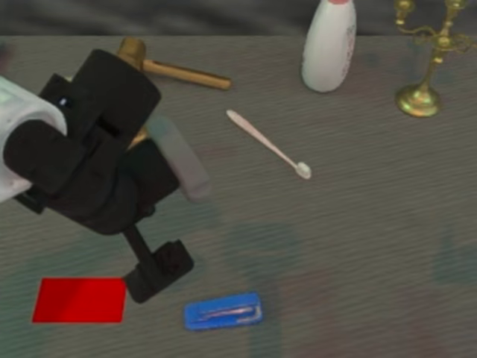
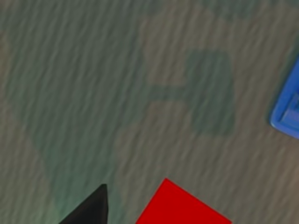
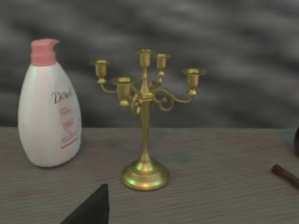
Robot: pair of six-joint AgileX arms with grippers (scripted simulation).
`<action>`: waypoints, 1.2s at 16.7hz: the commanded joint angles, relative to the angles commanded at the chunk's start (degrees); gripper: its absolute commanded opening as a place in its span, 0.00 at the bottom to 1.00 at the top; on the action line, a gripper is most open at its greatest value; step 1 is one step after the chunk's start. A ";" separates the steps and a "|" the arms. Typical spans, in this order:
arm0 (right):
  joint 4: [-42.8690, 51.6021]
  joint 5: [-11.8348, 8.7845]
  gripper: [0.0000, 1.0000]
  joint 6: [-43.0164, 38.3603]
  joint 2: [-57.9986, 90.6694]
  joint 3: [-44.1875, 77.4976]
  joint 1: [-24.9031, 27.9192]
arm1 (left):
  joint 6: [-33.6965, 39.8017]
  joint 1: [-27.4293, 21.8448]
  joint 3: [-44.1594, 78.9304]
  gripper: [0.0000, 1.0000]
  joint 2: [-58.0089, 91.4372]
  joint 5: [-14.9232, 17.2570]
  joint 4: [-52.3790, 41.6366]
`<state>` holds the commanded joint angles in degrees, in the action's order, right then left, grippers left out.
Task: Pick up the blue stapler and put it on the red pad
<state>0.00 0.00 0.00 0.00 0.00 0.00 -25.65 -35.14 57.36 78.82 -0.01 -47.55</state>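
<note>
Near the front left of the table, my left gripper (image 1: 158,272) hangs over bare tabletop between the red pad (image 1: 80,300) and the blue stapler (image 1: 223,310), a little behind both and touching neither. I cannot tell how far its fingers stand apart: from above they merge into one dark block, and my left wrist view catches only a single black fingertip (image 2: 91,210). It holds nothing. The stapler lies flat by the front edge, its silvery strip facing up, just right of the gripper and apart from the pad. The pad lies flat to the left, unoccupied. In the left wrist view a corner of the pad (image 2: 180,205) and an edge of the stapler (image 2: 287,109) show at the bottom and right edges, on bare tabletop. Farther back lie a wooden mallet (image 1: 175,68) and a pink toothbrush (image 1: 268,144); a white lotion bottle (image 1: 329,46) and a brass candelabra (image 1: 425,67) stand at the rear right. My right arm is out of the top view; its wrist camera faces the bottle (image 3: 49,107) and candelabra (image 3: 145,121).
</note>
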 joint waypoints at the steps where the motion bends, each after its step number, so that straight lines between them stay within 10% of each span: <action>1: 0.00 0.00 1.00 0.00 0.00 0.00 0.00 | -1.51 -2.08 3.39 1.00 4.43 0.03 -2.77; 8: 0.00 0.00 1.00 0.00 0.00 0.00 0.00 | -8.44 -11.53 19.42 1.00 24.80 -0.06 -14.78; 20: 0.00 0.00 1.00 0.00 0.00 0.00 0.00 | -9.03 -11.92 14.74 1.00 29.47 -0.07 -6.05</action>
<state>0.00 0.00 0.00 0.00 0.00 0.00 -34.68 -47.07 72.10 108.29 -0.08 -53.61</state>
